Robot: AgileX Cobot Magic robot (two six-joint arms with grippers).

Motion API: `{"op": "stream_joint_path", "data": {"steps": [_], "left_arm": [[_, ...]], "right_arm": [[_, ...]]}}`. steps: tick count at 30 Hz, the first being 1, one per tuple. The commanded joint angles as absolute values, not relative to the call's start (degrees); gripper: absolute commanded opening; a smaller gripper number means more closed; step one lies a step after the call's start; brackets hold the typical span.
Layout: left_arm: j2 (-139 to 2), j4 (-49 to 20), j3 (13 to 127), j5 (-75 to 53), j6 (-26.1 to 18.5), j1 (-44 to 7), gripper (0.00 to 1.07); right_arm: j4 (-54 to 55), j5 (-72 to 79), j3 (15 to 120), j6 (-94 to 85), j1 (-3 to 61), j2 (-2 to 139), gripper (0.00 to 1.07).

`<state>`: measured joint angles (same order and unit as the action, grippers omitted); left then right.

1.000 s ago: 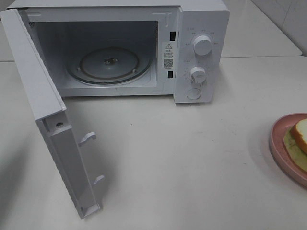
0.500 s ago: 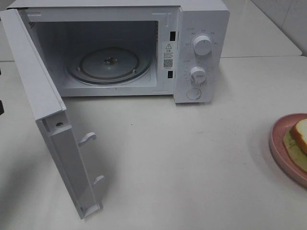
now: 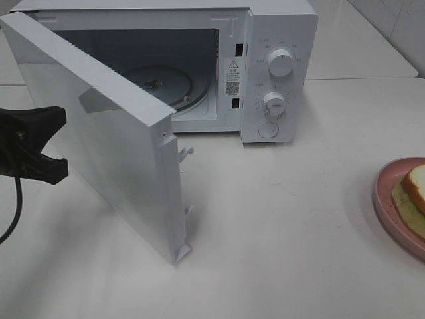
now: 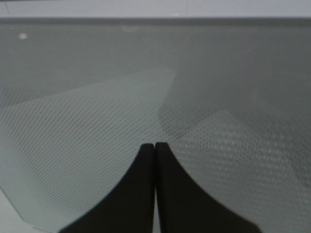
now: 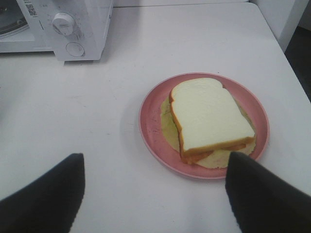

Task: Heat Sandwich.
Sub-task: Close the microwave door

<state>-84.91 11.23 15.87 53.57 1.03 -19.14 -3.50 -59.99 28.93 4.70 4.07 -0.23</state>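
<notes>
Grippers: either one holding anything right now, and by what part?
Nothing held. Left gripper is shut on nothing, facing the microwave door. Right gripper is open, short of the sandwich on the pink plate.

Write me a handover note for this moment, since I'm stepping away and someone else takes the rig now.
Left gripper: shut, empty, fingertips at the outer face of the white microwave door.
Right gripper: open, empty, hovering near the round pink plate.
The white-bread sandwich with orange-tan crust lies on that plate, on the white table to the right of the white microwave.
The door stands partly swung across the cavity; the glass turntable is bare.
Done: sandwich heated, by the look of it.
Left: close the door.
</notes>
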Motion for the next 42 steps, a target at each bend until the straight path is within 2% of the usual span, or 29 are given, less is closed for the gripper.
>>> {"op": "stream_joint_path", "data": {"steps": [1, 3, 4, 10, 18, 42], "left_arm": [[-86.5, 5.4, 17.1, 55.1, -0.6, -23.1, 0.00], [-86.9, 4.1, 17.5, 55.1, -1.3, -24.2, 0.00], [-87.9, 0.7, 18.4, 55.1, -2.3, -26.7, 0.00], [-91.7, -9.1, 22.2, 55.1, -6.2, -33.0, 0.00], [-96.3, -14.7, 28.5, 54.6, -8.9, -38.0, 0.00], [-108.6, -18.0, 49.2, 48.5, -9.2, -39.0, 0.00]], "right_arm": [[-3.6, -59.5, 28.8, 4.2, 3.7, -1.8, 0.76], [-3.6, -59.5, 28.8, 4.2, 3.7, -1.8, 0.76], [-3.6, -59.5, 28.8, 4.2, 3.7, -1.8, 0.76], [-3.6, -59.5, 28.8, 4.2, 3.7, -1.8, 0.76], [-3.6, -59.5, 28.8, 4.2, 3.7, -1.8, 0.76], [-3.6, -59.5, 28.8, 4.2, 3.7, -1.8, 0.76]]}}
